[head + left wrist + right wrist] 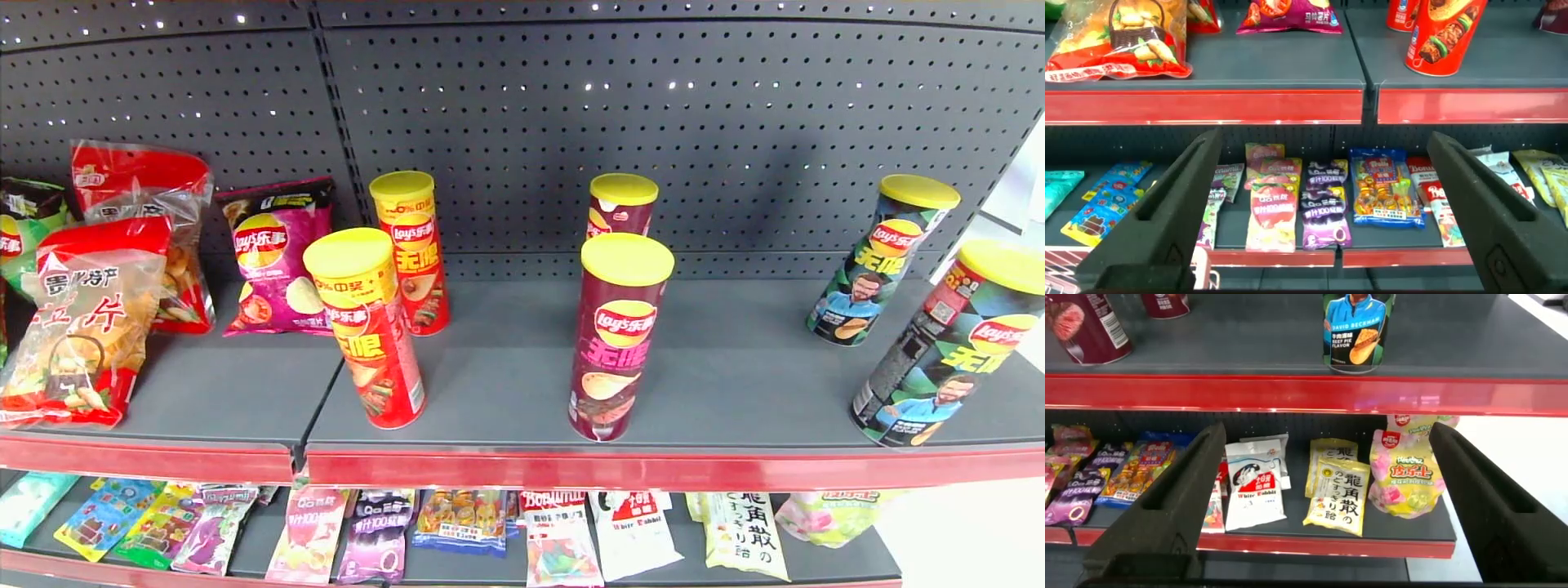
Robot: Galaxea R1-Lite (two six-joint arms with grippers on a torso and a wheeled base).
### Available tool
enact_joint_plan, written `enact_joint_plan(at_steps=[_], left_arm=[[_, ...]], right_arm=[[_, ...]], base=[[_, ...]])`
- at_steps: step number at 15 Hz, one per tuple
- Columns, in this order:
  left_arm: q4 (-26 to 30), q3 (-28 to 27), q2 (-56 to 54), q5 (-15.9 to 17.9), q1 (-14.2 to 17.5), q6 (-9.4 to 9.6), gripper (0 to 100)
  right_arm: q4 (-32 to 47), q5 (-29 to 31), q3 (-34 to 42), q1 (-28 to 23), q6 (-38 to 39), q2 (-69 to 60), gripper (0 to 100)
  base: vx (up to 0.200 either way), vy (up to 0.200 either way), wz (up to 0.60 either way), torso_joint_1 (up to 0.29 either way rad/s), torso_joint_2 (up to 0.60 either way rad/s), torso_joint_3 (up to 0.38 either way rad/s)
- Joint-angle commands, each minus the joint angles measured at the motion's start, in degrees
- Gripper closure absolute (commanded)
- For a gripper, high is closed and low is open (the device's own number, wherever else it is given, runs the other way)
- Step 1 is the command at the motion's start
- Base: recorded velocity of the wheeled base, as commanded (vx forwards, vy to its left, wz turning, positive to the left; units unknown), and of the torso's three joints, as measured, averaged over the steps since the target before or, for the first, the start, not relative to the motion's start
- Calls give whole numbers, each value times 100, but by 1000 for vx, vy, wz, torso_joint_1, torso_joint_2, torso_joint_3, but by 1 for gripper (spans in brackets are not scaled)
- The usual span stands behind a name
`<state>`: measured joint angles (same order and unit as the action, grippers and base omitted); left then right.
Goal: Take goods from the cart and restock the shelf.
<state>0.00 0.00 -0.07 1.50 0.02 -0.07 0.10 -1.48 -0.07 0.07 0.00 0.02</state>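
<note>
The dark grey shelf (735,367) with a red front lip holds chip cans in pairs: two red cans (367,327), two maroon cans (616,335) and two green-black cans (947,343), all upright with yellow lids. Snack bags (82,318) stand at its left end. My left gripper (1323,212) is open in front of the lower shelf, below the red can (1441,33). My right gripper (1327,506) is open too, below the green-black can (1355,331). Nothing sits between the fingers of either.
The lower shelf (457,563) carries a row of flat candy and snack packets (1323,196), with white and yellow packets (1339,494) toward its right end. A perforated back panel (653,122) closes the shelf behind. Bare shelf floor lies between the can pairs.
</note>
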Motion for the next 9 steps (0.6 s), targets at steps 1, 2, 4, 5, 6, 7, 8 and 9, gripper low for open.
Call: enact_joint_plan(at_steps=[1, 2, 4, 5, 6, 7, 8, 9], left_arm=[[0, 0, 7, -1, 6, -1, 0], [0, 0, 7, -1, -2, -1, 0], [0, 0, 7, -1, 6, -1, 0], [0, 0, 7, -1, 6, -10, 0], [0, 0, 7, -1, 6, -10, 0], [0, 0, 7, -1, 6, -10, 0], [0, 0, 7, -1, -2, -10, 0], [0, 0, 7, -1, 6, -1, 0]], right_arm=[[-1, -2, -1, 1, 0, -2, 0], [-1, -2, -1, 1, 0, -2, 0], [-1, -2, -1, 1, 0, -2, 0], [-1, 7, -1, 1, 0, -2, 0], [-1, 7, -1, 1, 0, -2, 0], [8, 7, 7, 1, 0, -2, 0], [-1, 7, 7, 1, 0, -2, 0], [8, 7, 7, 1, 0, -2, 0]], base=[[0, 0, 0, 0, 0, 0], [0, 0, 0, 0, 0, 0], [0, 0, 0, 0, 0, 0], [0, 0, 0, 0, 0, 0], [0, 0, 0, 0, 0, 0], [0, 0, 0, 0, 0, 0], [0, 0, 0, 0, 0, 0], [0, 0, 0, 0, 0, 0]])
